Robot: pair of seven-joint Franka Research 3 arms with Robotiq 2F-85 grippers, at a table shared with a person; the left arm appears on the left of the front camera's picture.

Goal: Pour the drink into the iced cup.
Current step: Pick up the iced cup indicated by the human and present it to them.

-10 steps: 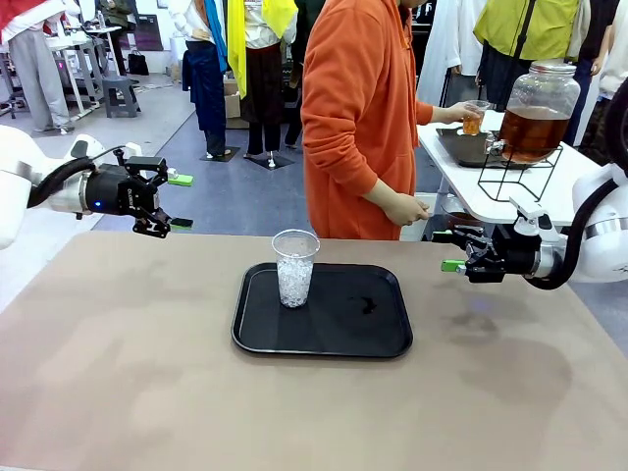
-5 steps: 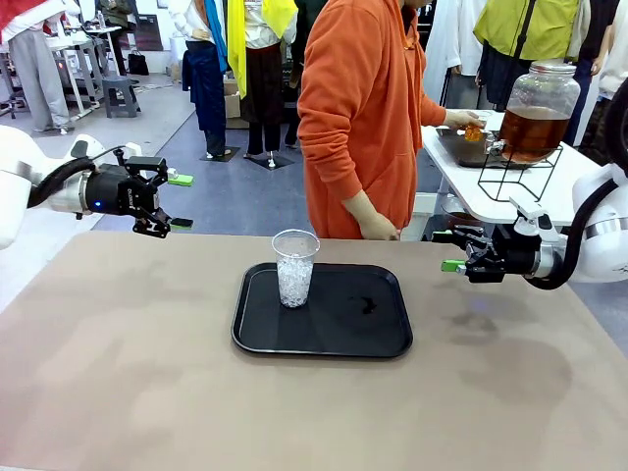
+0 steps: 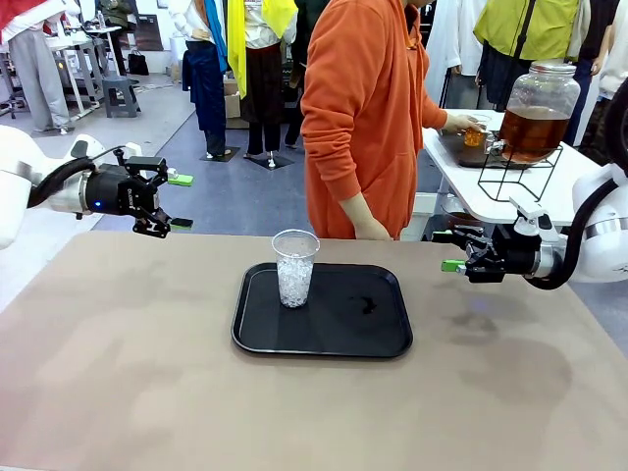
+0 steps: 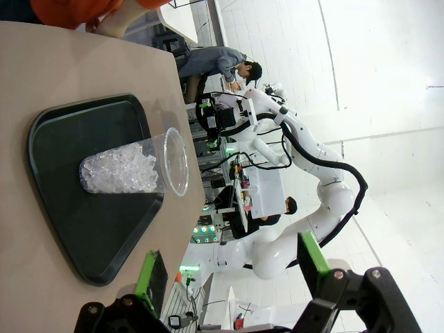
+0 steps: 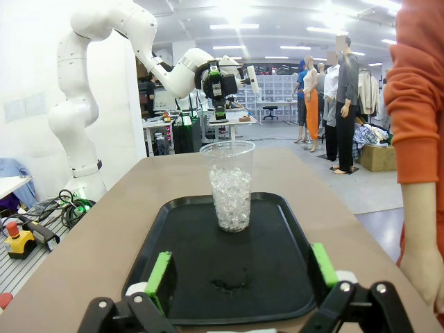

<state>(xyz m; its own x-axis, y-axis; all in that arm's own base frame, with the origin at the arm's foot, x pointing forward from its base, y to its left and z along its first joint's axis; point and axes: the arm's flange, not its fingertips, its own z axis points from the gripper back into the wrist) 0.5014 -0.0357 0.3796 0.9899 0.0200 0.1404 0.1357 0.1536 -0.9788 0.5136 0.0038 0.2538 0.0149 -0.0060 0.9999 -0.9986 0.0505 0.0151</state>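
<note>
1. Table (image 3: 118, 392): tan top, running across the whole near side of the front view.

2. Person (image 3: 363, 98): orange top, standing at the far edge of the table and turned toward a side table. One hand (image 3: 371, 231) hangs at the table's far edge. The other hand (image 3: 461, 122) reaches to the dispenser's spigot.

3. Side table (image 3: 461, 182): white top, behind and to the right of the main table.

4. Dispenser jar (image 3: 538, 103): large, clear glass, lidded. It sits on a black wire stand (image 3: 515, 172) on the side table. The drink (image 3: 532, 132) is an amber-brown liquid that fills the lower part of the jar, well apart from the iced cup.

5. Tray (image 3: 343, 334): black, rectangular with rounded corners, lying flat at the middle of the main table.

6. Iced cup (image 3: 294, 267): clear plastic, upright in the tray's left part, roughly two-thirds full of ice. No brown liquid shows in it.

7. Left gripper (image 3: 181, 201): held in the air above the table's far left corner, well apart from the tray. Its fingers are spread wide with nothing between them. The left wrist view shows its green pads (image 4: 312, 253) apart.

8. Right gripper (image 3: 446, 250): held above the table's right edge and pointed toward the tray. Its fingers (image 5: 159, 274) are spread and hold nothing.

9. Small cup (image 3: 474, 135): held by the person at the spigot. It seems to hold some amber liquid, but it is too small to tell for sure.

10. Dark mark (image 3: 368, 306): a small smear on the tray's bare right half.
</note>
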